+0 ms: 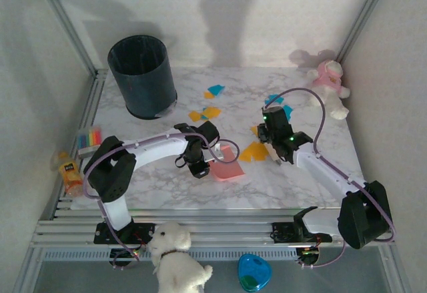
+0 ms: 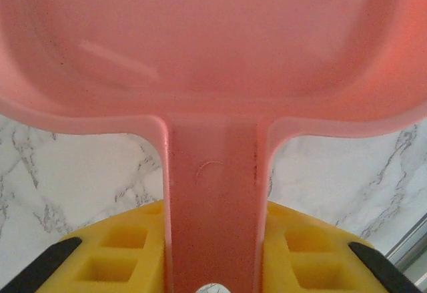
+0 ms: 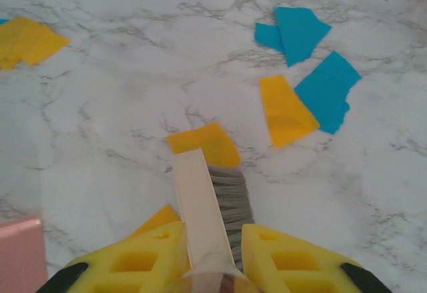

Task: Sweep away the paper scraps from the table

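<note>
Left gripper (image 2: 213,263) clenched on pink dustpan (image 2: 213,53), right gripper (image 3: 210,259) grasping brush (image 3: 200,199) (bristles beside an orange scrap), paper scraps (image 3: 283,109) I see strewn over the table (image 3: 100,139).

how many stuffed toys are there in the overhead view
2. A pink-dressed plush sits at the far right corner of the table, against the wall. A white fluffy plush lies just past the table's near edge, left of centre. Others may be hidden.

The left tool (image 2: 213,256) grips the pink dustpan (image 2: 213,46) by its handle, pan apparently resting on the marbled table (image 2: 73,173).
</note>
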`<state>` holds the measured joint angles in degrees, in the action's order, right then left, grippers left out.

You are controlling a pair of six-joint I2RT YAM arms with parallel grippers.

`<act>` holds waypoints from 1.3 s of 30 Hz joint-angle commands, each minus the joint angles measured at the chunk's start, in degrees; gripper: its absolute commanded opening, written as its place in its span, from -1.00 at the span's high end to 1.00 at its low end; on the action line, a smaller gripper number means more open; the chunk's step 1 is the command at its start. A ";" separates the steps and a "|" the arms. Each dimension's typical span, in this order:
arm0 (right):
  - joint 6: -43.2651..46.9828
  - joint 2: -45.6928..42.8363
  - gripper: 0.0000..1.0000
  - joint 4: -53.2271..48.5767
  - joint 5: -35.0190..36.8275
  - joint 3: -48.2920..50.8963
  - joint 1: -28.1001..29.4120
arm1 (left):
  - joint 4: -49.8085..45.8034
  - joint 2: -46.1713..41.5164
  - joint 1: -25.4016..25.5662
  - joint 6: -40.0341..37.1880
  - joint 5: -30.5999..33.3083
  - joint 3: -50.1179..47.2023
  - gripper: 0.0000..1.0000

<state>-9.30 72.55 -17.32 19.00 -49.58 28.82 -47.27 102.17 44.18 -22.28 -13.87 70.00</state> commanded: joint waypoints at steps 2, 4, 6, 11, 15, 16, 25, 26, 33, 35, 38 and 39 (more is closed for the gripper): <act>-4.13 1.01 1.00 -1.38 -1.48 0.53 2.36 | -2.99 1.26 0.55 0.93 1.30 1.79 1.00; -4.81 1.29 1.00 -1.40 -1.87 0.26 3.20 | -3.06 1.45 0.63 0.99 1.30 2.02 1.00; -5.32 1.63 1.00 -1.31 -2.03 -0.05 4.15 | -3.17 1.76 0.60 1.18 1.39 2.39 1.00; -6.23 1.98 1.00 -1.06 -2.64 -0.47 5.72 | -3.55 2.58 0.64 1.67 1.50 2.86 1.00; -7.52 1.65 1.00 -0.61 -4.04 -0.77 6.47 | -3.72 2.86 0.60 1.80 1.31 2.78 1.00; -7.92 1.56 1.00 -0.45 -4.26 -0.78 6.67 | -3.77 2.87 0.63 1.72 1.30 2.78 1.00; -10.43 0.96 1.00 0.61 -7.57 -1.66 7.43 | -3.62 2.86 0.65 1.79 1.29 2.94 1.00; -10.56 0.90 1.00 0.73 -8.06 -1.77 7.50 | -3.57 2.88 0.69 1.80 1.29 2.93 1.00; -11.31 0.48 1.00 0.63 -10.23 -2.51 7.66 | -3.50 2.90 0.72 2.16 1.40 2.95 1.00; -11.36 0.06 1.00 0.31 -10.69 -2.65 7.75 | -3.53 2.96 0.73 2.32 1.36 2.91 1.00; -11.40 -0.76 1.00 0.01 -10.90 -2.71 7.77 | -3.52 3.04 0.68 2.47 1.48 2.99 1.00; -11.44 -1.05 1.00 -0.07 -10.91 -2.78 7.79 | -3.53 3.11 0.73 2.55 1.52 3.03 1.00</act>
<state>-19.16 72.71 -15.70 10.35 -51.33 35.79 -48.23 103.98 44.29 -20.78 -13.85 72.01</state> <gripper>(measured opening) 0.250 0.266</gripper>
